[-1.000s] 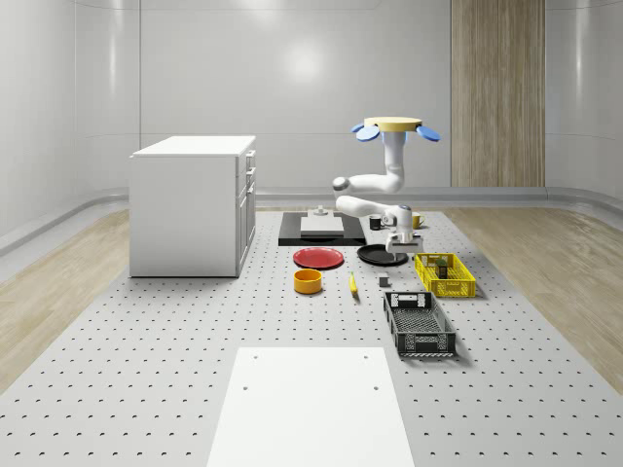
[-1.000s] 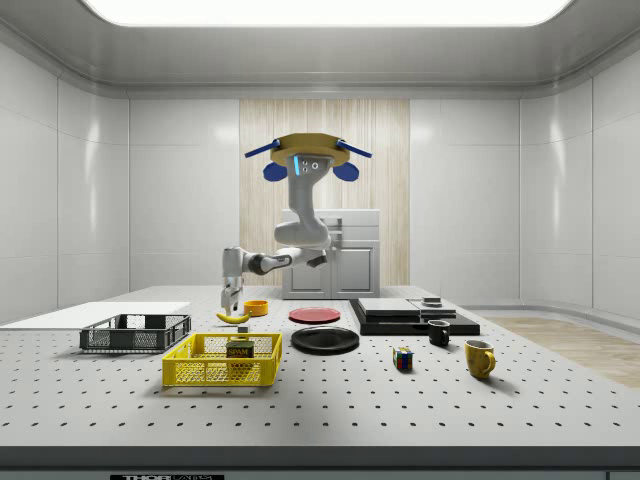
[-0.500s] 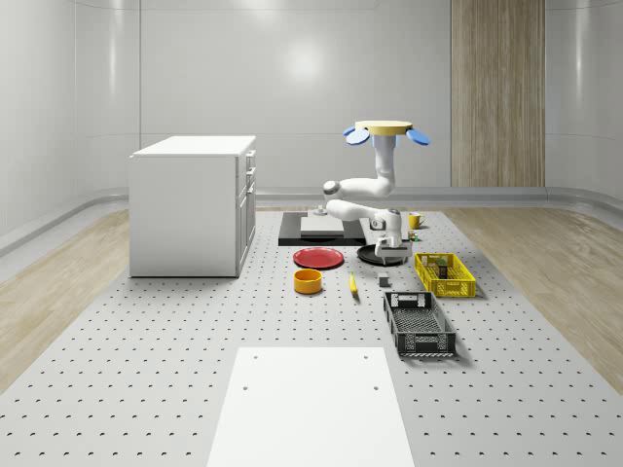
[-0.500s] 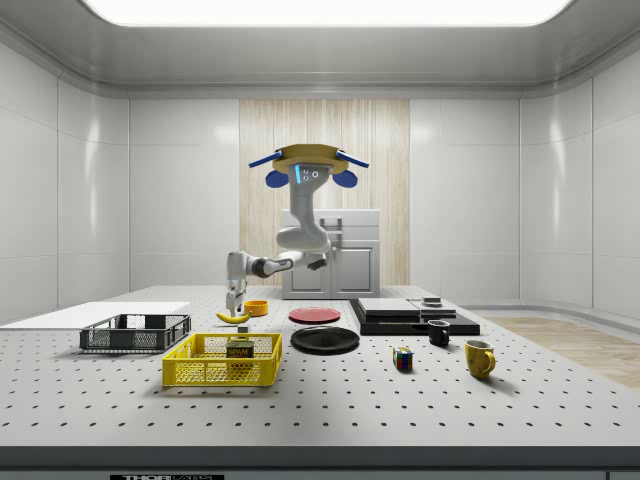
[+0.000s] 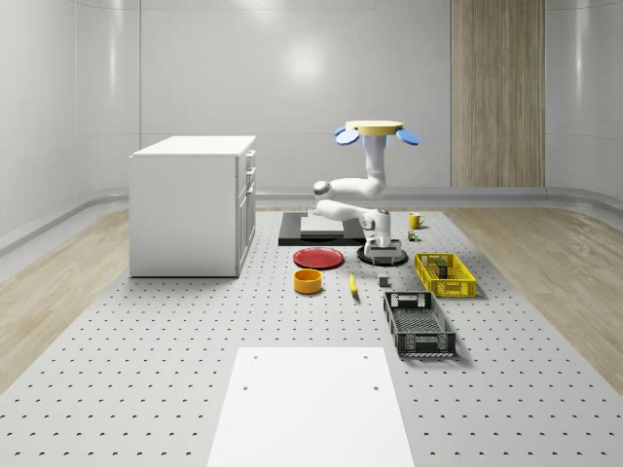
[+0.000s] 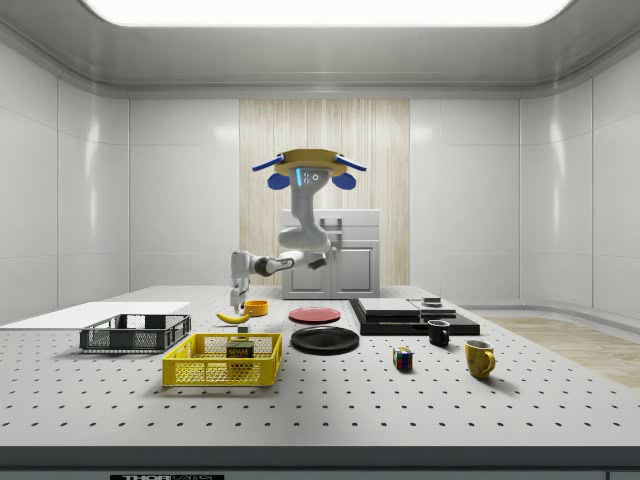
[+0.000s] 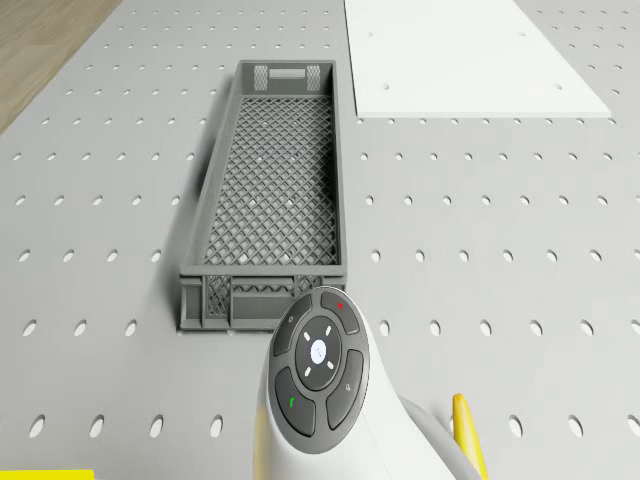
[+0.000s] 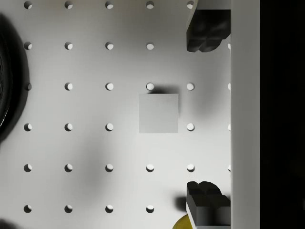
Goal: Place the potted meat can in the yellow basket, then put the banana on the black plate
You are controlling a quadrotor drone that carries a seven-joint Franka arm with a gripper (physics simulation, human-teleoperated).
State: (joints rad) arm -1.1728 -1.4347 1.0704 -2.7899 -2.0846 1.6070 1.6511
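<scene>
As the last second has run, the end effector [image 8: 205, 117] has slid toward the whole-scene view's left and dropped a little. It now hangs pointing down just over the worktop [image 5: 146, 341], at the near edge of the black plate [image 6: 325, 340]. Its fingers [image 8: 208, 28] are spread wide and grip nothing. Straight below it I see a small grey cube [image 8: 158, 113] lying on the worktop. The banana [image 8: 183, 222] shows as a yellow sliver beside one finger.

The drone [image 5: 370, 131] has shifted the same way as the end effector and sits a touch lower in the side view. It hovers above the far part of the worktop, with the arm reaching forward and down from it.

The banana has not moved. It lies flat on the worktop between the orange bowl [image 5: 309, 281] and the grey cube, apart from the plate. The can [image 6: 240, 350] stays in the yellow basket [image 6: 220, 372], as before.

The grey cube lies between the banana and the yellow basket. The red plate [image 5: 318, 258] lies just beside the black plate, toward the whole-scene view's left. In the side view a colour cube [image 6: 402, 358], a black mug [image 6: 438, 332] and a yellow mug [image 6: 480, 358] stand well off to the right. The white cabinet [image 5: 195, 204] stands well clear.
</scene>
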